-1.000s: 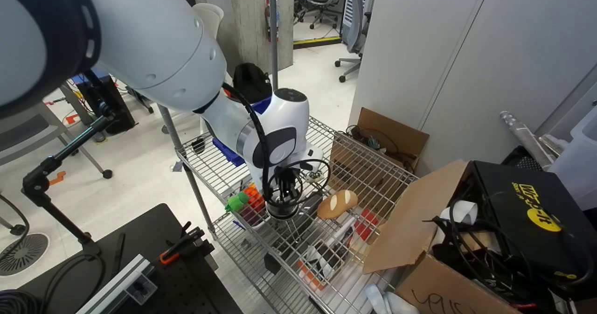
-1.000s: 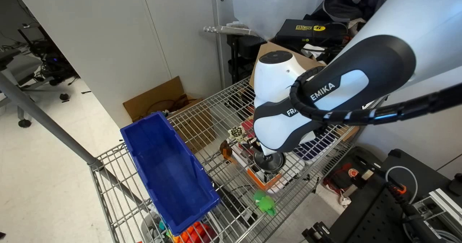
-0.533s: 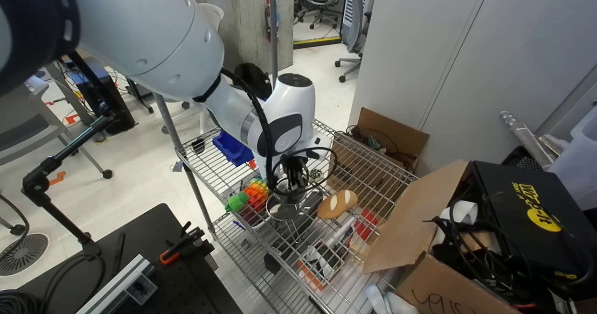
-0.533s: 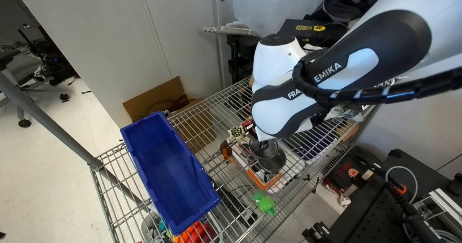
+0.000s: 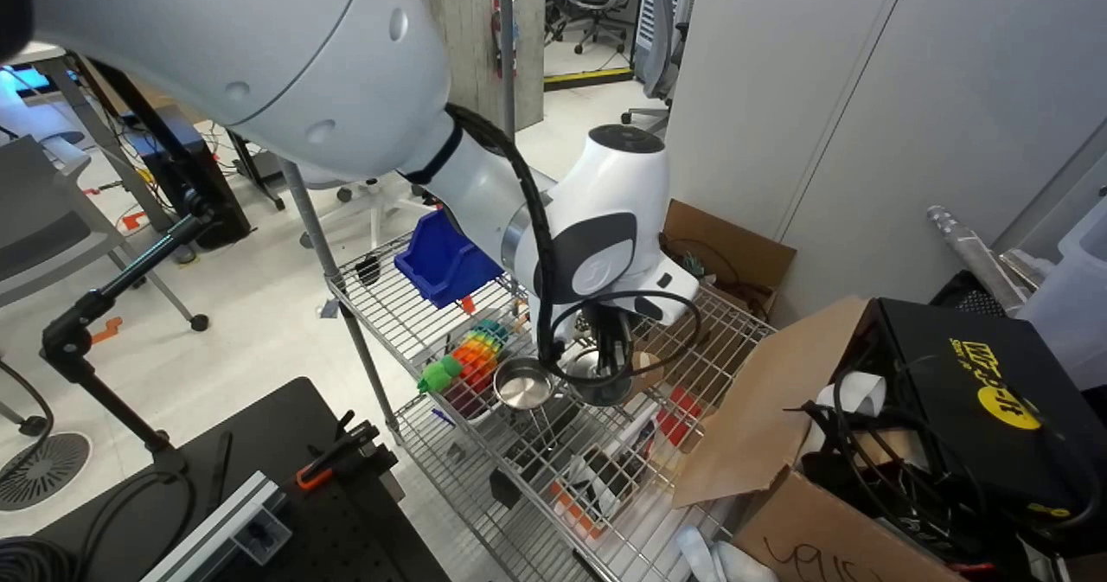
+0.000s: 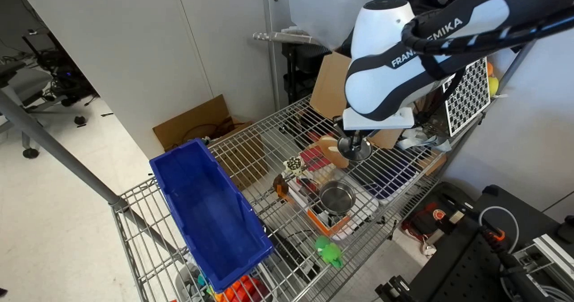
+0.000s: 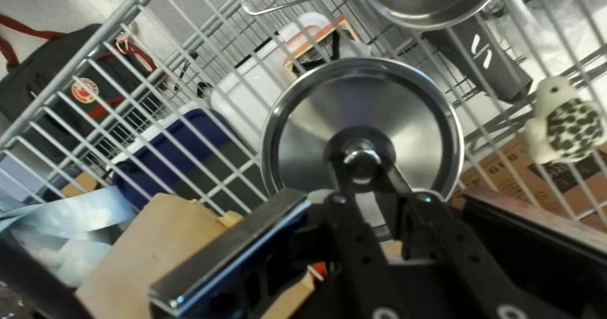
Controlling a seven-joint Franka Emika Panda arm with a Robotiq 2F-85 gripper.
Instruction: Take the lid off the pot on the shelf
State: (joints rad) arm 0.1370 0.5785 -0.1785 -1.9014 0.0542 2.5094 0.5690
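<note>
Hanging from the gripper [image 7: 363, 165], the lid [image 7: 359, 113] is clear of the pot [image 6: 337, 197], so the heart of the job — parting the two — looks done. The fingers [image 7: 345, 219] pinch the knob [image 7: 363, 158] at the lid's centre, one on each side, and nothing else seems to bear its weight. The pot sits uncovered on the shelf [image 6: 148, 248], its bare inside showing in both exterior views. In both, the lid is to the right of it, not touching its rim; in an exterior view it also appears farther back, near the bread-like toy [image 6: 329, 149], while the blue bin [image 6: 215, 212] stands well off to the left. What is left, I judge, is little: the task asks only for the removal, though setting the lid down and letting go of the knob would make a tidy finish.

Several things are hard to make out. How high the lid hangs over the shelf I can't fairly say, since no view looks level across it, and I can't tell whether it tilts in the grip. The wrist view cuts the pot off at its far edge, and the near part of the lid lies behind the fingers there. In an exterior view the black cable [image 5: 542, 236] loops across in front of the lid, and part of the toy is hidden behind the gripper and lid. The lid's underside shows in no view.
</note>
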